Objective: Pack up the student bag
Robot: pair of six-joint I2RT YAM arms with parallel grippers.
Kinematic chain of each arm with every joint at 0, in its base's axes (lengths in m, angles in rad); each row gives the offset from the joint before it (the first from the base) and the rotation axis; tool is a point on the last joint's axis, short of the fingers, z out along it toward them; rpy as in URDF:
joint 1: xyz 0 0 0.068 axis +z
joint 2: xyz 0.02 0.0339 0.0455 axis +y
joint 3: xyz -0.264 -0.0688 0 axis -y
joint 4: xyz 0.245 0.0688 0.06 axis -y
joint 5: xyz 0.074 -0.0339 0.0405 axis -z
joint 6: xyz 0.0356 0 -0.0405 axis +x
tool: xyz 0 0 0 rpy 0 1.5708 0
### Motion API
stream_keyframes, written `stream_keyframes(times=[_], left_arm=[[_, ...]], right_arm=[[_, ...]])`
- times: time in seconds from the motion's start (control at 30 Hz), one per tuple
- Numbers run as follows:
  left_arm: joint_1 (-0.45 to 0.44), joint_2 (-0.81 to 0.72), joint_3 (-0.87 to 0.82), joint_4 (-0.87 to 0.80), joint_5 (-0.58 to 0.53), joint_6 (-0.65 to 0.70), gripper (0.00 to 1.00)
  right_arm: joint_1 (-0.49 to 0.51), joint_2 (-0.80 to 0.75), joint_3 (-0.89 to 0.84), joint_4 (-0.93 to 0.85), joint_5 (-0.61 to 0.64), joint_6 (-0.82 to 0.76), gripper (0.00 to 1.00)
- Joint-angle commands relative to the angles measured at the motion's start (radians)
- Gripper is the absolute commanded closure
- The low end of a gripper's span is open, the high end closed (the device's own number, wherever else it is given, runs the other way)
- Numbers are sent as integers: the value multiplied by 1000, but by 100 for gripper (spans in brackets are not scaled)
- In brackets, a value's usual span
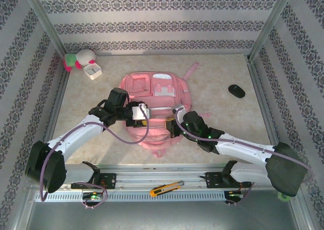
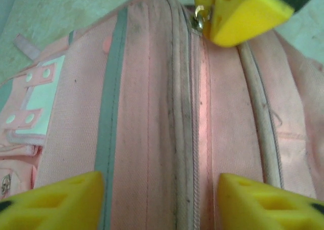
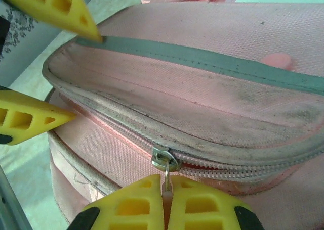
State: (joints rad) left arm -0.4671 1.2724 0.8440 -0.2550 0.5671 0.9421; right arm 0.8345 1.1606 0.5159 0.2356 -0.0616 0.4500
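The student bag [image 1: 154,91], a large pink backpack, lies flat in the middle of the table. Both grippers sit over its middle. My right gripper [image 3: 166,188] is shut on the small pull tab of the bag's metal zip slider [image 3: 166,159]. To the right of the slider the zip teeth stand slightly apart. My left gripper [image 2: 159,204] is open just above the bag, one yellow finger [image 2: 55,202] on each side of the zip seam and nothing between them. The right gripper's fingers [image 2: 243,12] show at the top of the left wrist view, by the slider [image 2: 201,15].
A pink-and-white plush toy [image 1: 81,59] and a small white box [image 1: 93,71] sit at the back left. A black mouse [image 1: 236,91] lies at the right. A yellow utility knife [image 1: 166,188] rests on the rail between the arm bases. Patterned walls enclose the table.
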Motion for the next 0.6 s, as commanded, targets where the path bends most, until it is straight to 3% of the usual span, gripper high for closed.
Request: stream_keyframes(times=[0.0, 0.33, 0.5, 0.57], left_arm=[[-105, -7, 37, 144, 3, -75, 30], [-159, 147, 83, 192, -127, -107, 34], [-157, 177, 86, 146, -189, -77, 48], [-151, 178, 98, 112, -186, -74, 66]], right_arm=[[-9, 11, 42, 8, -78, -36, 100], [-29, -11, 43, 14, -92, -40, 100], [-39, -22, 37, 11, -112, -39, 100], [-51, -23, 36, 8, -120, -39, 100]])
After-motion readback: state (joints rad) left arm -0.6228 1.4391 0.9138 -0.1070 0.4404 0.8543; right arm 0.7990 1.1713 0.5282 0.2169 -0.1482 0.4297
